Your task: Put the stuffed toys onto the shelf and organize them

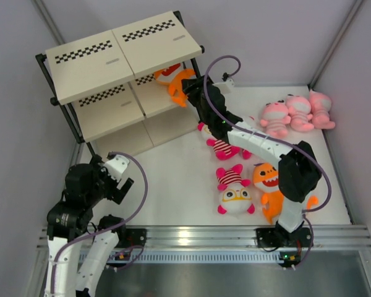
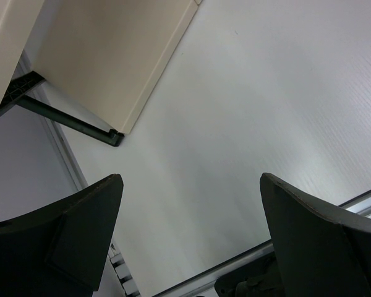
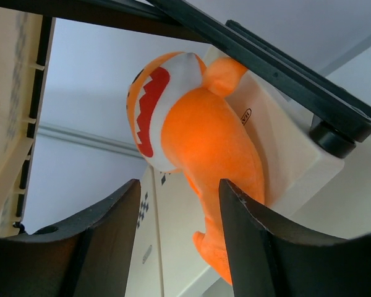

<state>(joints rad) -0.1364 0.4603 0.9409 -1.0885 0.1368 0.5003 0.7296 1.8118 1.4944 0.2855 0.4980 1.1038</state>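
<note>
The shelf [image 1: 86,68] stands at the back left. An orange toy [image 1: 175,83] lies at the right end of its middle board; in the right wrist view this orange toy [image 3: 198,136] hangs over the board's edge, its white-red face turned left. My right gripper [image 1: 195,93] [image 3: 179,238] is open just below it, the toy's lower end next to my right finger. Three pink toys [image 1: 297,112] sit at the back right. One magenta-striped toy [image 1: 223,147] lies under my right arm, another [image 1: 235,192] in front. An orange toy [image 1: 267,185] lies beside that. My left gripper [image 1: 120,179] [image 2: 191,232] is open and empty.
The shelf's lowest board and black foot [image 2: 108,133] lie just ahead of my left gripper. Grey walls close the table on the left, the back and the right. A metal rail [image 1: 191,235] runs along the near edge.
</note>
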